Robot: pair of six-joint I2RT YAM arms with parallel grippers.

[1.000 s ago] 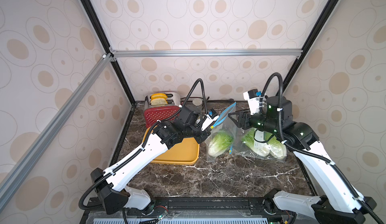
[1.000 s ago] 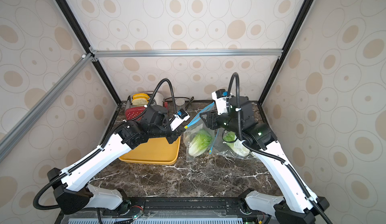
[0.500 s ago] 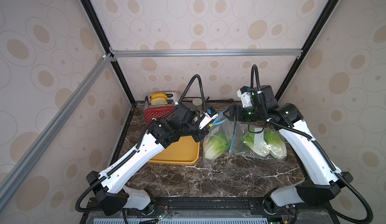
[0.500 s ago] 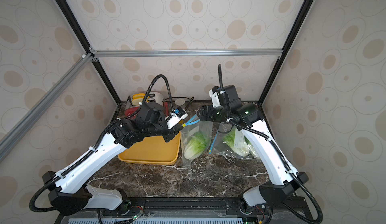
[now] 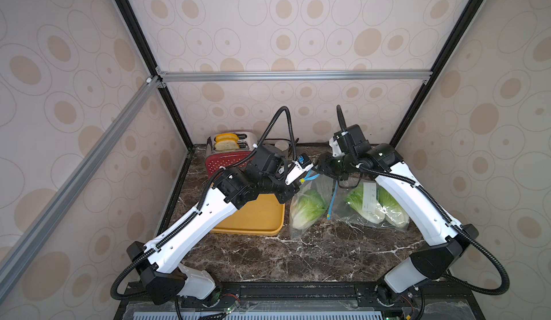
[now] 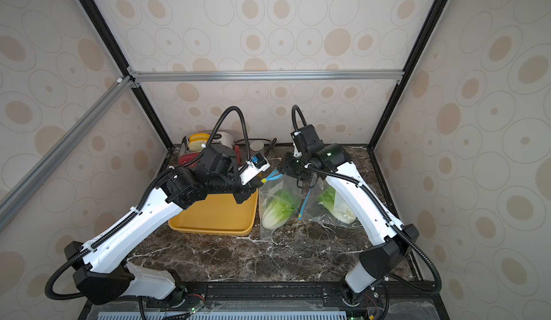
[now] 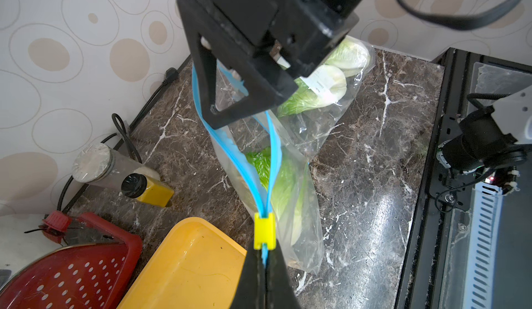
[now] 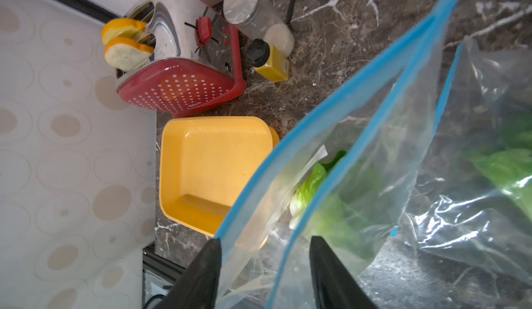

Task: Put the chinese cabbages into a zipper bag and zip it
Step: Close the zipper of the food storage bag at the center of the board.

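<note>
Zipping: I hold the zipper bag's [image 7: 306, 198] end, left jaws clamped at the slider [image 7: 264, 229]; right jaws gape astride its track [image 7: 274, 155]. Next: pinch there.

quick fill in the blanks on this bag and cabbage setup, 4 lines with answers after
1. The left gripper is shut on the zipper bag beside its slider, which is coloured ____.
2. The toaster holds ____ slices of bread.
3. That bag contains ____ chinese cabbage.
4. The right gripper has its jaws ____ around the bag's rim.

Missing words: yellow; two; one; open
</note>
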